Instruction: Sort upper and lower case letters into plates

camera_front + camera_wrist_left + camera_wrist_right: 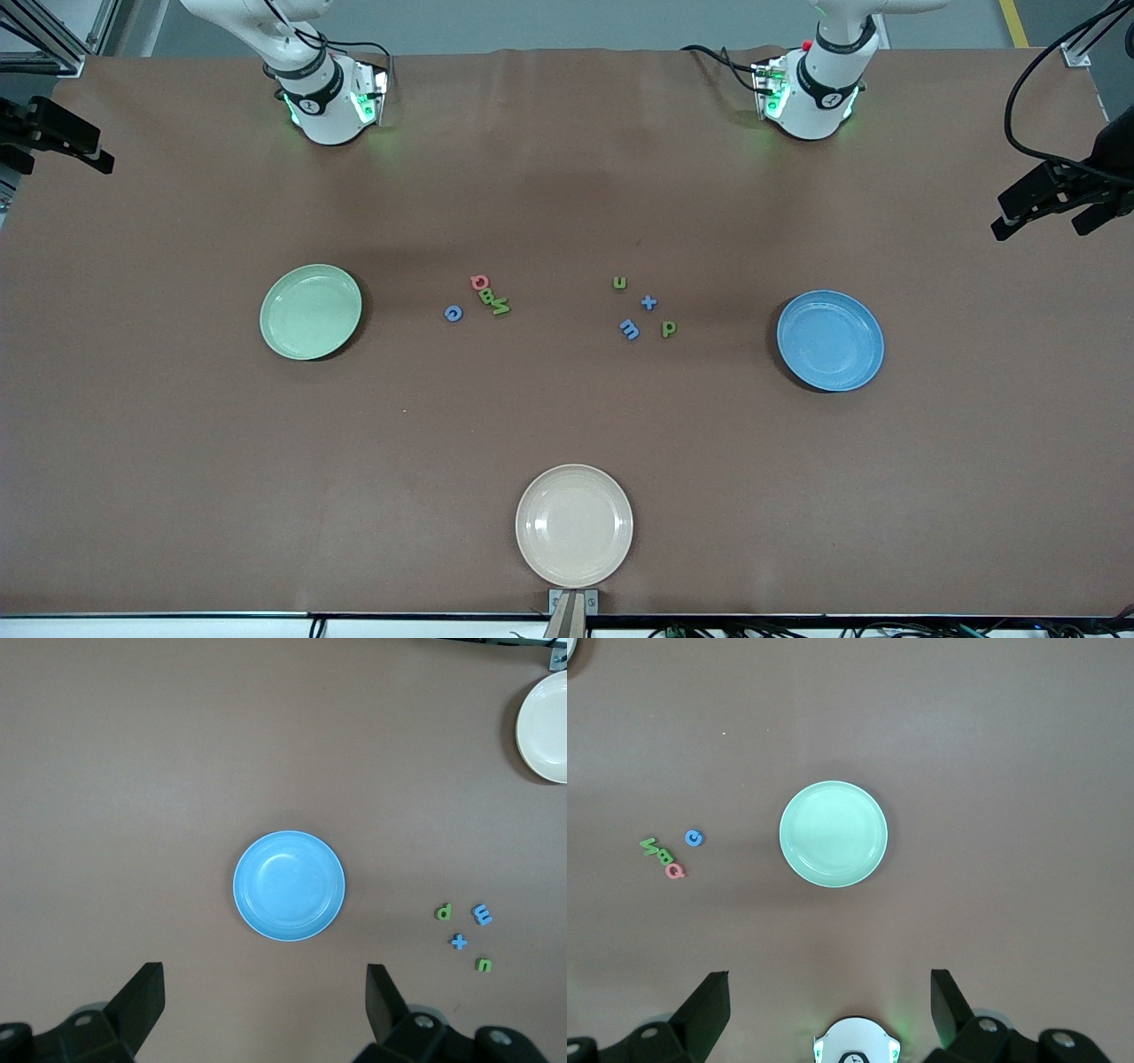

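Observation:
Two groups of small letters lie mid-table between the plates. Toward the right arm's end lie a red letter (479, 283), two green ones (488, 296) and a blue one (453, 313), beside the light green plate (310, 311). Toward the left arm's end, green letters (620, 283) (669, 329) and blue ones (648, 302) (629, 329) lie beside the blue plate (830, 340). Both plates are empty. My left gripper (264, 1001) hangs open high over the table by the blue plate (289, 885). My right gripper (830, 1001) hangs open high above the green plate (833, 834). Neither holds anything.
A cream-beige plate (574, 525) sits empty near the table's front edge, nearer the front camera than the letters. The arm bases (323, 97) (815, 93) stand along the table's back edge. My black grippers (53, 133) (1054, 195) jut in at both ends.

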